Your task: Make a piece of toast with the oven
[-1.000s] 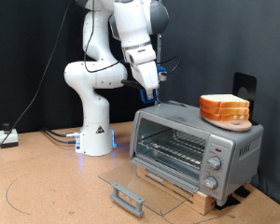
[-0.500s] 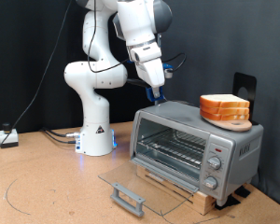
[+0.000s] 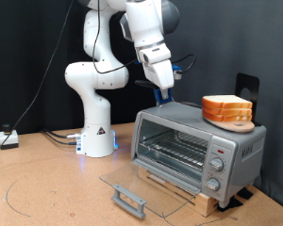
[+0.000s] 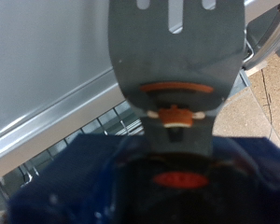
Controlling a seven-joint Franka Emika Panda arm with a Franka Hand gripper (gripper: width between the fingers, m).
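The silver toaster oven (image 3: 193, 141) stands on a wooden slat base (image 3: 191, 194). Its glass door (image 3: 146, 181) lies open and flat, with the grey bar handle (image 3: 129, 199) in front. The wire rack (image 3: 174, 147) looks bare. A thick stack of bread slices (image 3: 226, 109) sits on the oven's top towards the exterior view's right. No single slice shows apart from it. My gripper (image 3: 164, 91) hangs above the oven's top left corner, shut on a black-handled spatula (image 4: 177, 56). Its grey slotted blade points at the oven's silver top (image 4: 47, 65).
The white robot base (image 3: 94, 137) stands left of the oven in the exterior view. Cables and a small box (image 3: 5, 139) lie at the far left. A black bracket (image 3: 247, 87) stands behind the bread stack. The open door takes up floor in front of the oven.
The gripper with the spatula has moved slightly to the exterior view's right, still above the oven's top left corner. Oven, door and bread stack have not moved.
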